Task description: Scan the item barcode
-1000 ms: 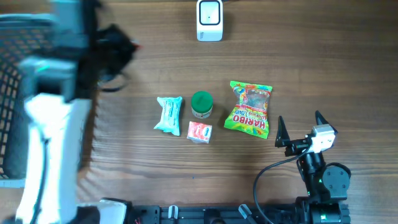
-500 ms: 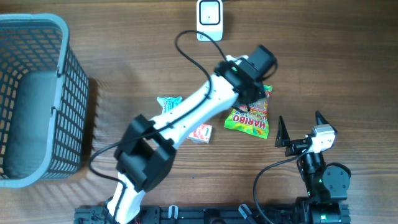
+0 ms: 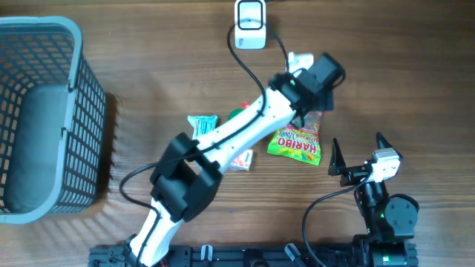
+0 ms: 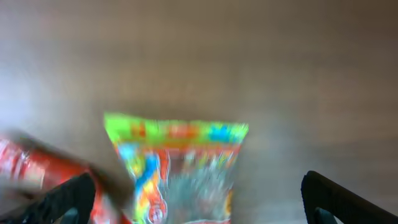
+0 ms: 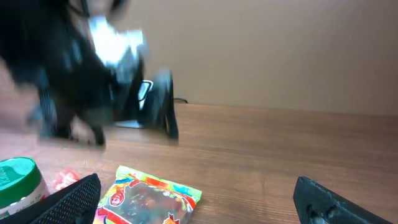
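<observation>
A green and red Haribo candy bag (image 3: 297, 142) lies flat on the wooden table right of centre. My left gripper (image 3: 312, 96) hovers over the bag's far end. In the blurred left wrist view (image 4: 202, 208) its jaws stand wide open, with the bag (image 4: 180, 165) below and between the fingers (image 4: 69, 200). The white barcode scanner (image 3: 250, 24) stands at the table's far edge. My right gripper (image 3: 360, 159) rests open near the front right, empty. In the right wrist view (image 5: 202, 202) it faces the bag (image 5: 149, 198).
A grey mesh basket (image 3: 82, 89) fills the left side. A teal packet (image 3: 200, 124), a small red and white packet (image 3: 239, 157) and a green-lidded jar (image 5: 18, 180) lie left of the bag, partly under the left arm (image 3: 237, 133).
The left arm has swung from the far left across the table to above the candy bag, then shifted a little to the right. The right arm has stayed still.
</observation>
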Motion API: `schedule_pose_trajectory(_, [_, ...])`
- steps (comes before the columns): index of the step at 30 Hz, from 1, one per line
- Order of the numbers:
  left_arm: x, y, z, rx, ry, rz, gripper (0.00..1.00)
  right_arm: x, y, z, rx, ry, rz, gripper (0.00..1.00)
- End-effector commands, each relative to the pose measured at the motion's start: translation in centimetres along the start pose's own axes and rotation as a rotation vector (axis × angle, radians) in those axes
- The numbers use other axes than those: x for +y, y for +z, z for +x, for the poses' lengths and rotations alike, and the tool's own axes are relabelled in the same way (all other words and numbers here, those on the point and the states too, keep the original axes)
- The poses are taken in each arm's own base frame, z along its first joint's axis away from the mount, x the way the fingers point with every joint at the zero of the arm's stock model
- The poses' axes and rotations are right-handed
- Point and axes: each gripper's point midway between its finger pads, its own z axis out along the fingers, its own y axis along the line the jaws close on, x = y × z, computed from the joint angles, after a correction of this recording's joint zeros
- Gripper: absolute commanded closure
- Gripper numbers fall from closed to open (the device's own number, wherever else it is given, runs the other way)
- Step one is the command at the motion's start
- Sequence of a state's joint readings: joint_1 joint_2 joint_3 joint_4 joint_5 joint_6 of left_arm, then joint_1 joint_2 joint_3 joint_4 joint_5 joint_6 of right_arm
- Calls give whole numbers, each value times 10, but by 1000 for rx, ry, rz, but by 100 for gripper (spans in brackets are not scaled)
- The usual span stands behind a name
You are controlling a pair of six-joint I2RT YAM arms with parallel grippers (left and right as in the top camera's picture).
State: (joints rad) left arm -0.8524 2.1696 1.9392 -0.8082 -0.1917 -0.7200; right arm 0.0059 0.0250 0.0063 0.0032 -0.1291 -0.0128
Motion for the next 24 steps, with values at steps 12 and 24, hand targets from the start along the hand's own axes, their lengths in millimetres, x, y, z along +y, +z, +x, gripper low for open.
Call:
schedule_pose_trajectory(12, [215,-540,-251,-1399,-287,-352,0,-1,0,-1,-7,-4,5,0])
schedule_pose_trajectory(24, [341,-541,-190,-1275,-344,-801,0,1,0,-2,-7,58,-5,0])
